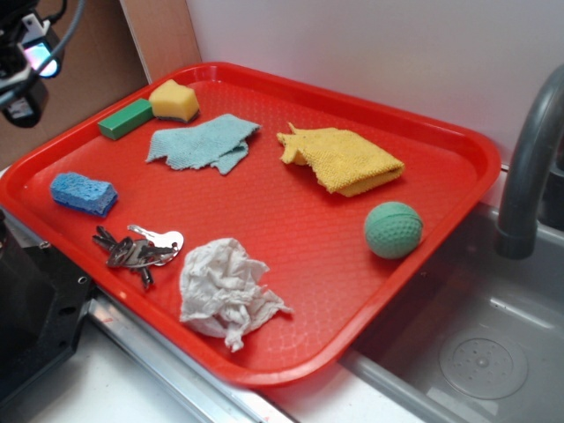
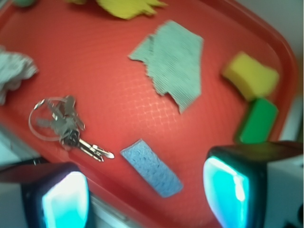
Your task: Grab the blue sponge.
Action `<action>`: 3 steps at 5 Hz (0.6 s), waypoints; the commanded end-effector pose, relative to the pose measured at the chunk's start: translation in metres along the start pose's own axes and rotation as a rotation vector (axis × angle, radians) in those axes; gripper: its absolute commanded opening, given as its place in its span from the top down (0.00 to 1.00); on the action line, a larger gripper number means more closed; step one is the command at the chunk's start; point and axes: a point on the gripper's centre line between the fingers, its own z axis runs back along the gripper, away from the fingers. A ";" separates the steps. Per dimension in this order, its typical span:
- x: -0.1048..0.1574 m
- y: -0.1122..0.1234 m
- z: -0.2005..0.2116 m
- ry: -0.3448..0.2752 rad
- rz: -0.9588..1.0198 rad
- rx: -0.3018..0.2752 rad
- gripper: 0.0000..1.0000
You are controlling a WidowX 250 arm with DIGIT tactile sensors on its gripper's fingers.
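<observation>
The blue sponge [image 1: 84, 192] lies flat near the left edge of the red tray [image 1: 264, 220], beside a bunch of keys [image 1: 137, 247]. In the wrist view the sponge [image 2: 152, 167] lies below and between my two fingers, nearer the middle, untouched. My gripper [image 2: 147, 199] is open and empty, with cyan pads [image 2: 61, 202] spread wide. It hangs well above the tray. In the exterior view only part of the gripper [image 1: 31, 66] shows, high at the top left, above and behind the sponge.
On the tray lie a pale teal cloth [image 1: 203, 143], a yellow sponge [image 1: 174, 100], a green block [image 1: 125, 118], a yellow cloth [image 1: 344, 159], a green ball [image 1: 393, 229] and crumpled white paper [image 1: 227, 289]. A sink [image 1: 476, 352] with a grey faucet [image 1: 529, 159] stands at the right.
</observation>
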 end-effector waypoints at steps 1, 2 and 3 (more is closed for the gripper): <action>-0.011 0.012 -0.053 0.056 -0.079 -0.022 0.00; -0.011 0.005 -0.085 0.106 -0.123 -0.067 0.00; -0.013 -0.004 -0.119 0.167 -0.156 -0.109 0.00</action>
